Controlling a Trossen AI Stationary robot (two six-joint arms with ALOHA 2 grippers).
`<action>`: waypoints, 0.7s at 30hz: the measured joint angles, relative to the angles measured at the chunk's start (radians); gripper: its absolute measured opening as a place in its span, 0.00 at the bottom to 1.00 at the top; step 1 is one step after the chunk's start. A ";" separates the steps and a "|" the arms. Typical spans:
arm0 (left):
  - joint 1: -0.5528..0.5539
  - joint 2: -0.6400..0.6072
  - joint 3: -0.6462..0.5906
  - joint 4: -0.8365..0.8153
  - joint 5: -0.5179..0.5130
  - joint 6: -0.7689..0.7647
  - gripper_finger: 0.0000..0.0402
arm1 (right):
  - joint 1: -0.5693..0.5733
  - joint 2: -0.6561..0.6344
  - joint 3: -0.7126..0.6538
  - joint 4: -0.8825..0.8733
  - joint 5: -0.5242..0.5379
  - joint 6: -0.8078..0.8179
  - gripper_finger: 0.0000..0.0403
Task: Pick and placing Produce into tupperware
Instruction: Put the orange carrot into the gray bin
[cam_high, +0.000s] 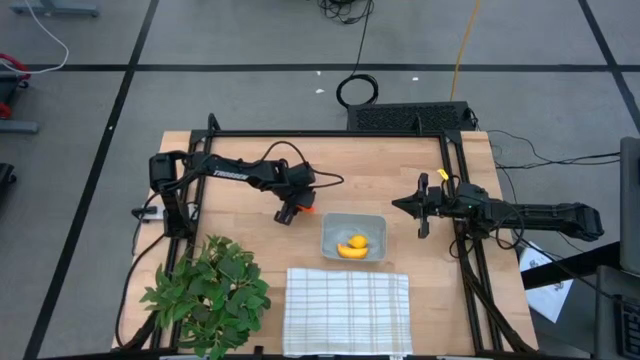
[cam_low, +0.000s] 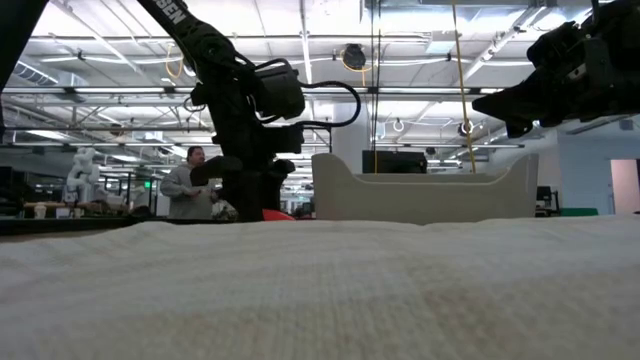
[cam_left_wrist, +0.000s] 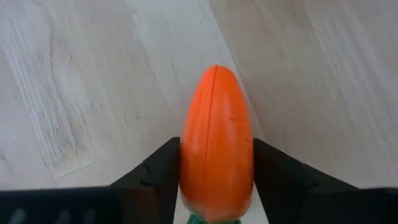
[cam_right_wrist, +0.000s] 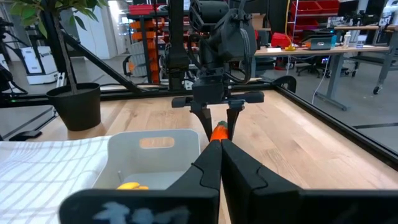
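An orange carrot (cam_left_wrist: 216, 137) with a green top lies on the wooden table, just left of the tupperware (cam_high: 353, 218). My left gripper (cam_high: 292, 210) comes down on the carrot, one finger on each side of it. The grey tupperware holds two yellow pieces, a banana and a small fruit (cam_high: 352, 246). My right gripper (cam_high: 400, 205) is shut and holds nothing; it hovers level, right of the tupperware and pointing toward it. In the right wrist view the carrot (cam_right_wrist: 219, 132) shows between the left gripper's fingers (cam_right_wrist: 204, 118). My left gripper pinches the carrot between its two fingers, on its two long sides near the thick green-topped end (cam_left_wrist: 189, 177). The fingers come steeply from above and lie across the carrot. The carrot rests on the table, its pointed tip (cam_left_wrist: 214, 71) sticking out past the fingers.
A leafy green plant (cam_high: 210, 290) stands at the near left. A white checked cloth (cam_high: 347, 310) lies at the near edge, just in front of the tupperware. Black frame rails (cam_high: 455, 200) border the table. A person (cam_low: 190, 185) stands far behind the table.
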 joint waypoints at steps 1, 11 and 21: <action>0.000 -0.001 0.000 0.000 0.000 0.000 0.41 | 0.000 0.000 0.000 0.000 0.000 0.000 0.00; -0.009 -0.011 0.001 -0.005 -0.078 -0.026 0.42 | 0.000 0.000 0.000 0.000 0.000 0.001 0.00; -0.010 -0.110 0.001 -0.004 -0.072 -0.028 0.43 | 0.000 0.000 -0.001 0.002 0.000 0.001 0.00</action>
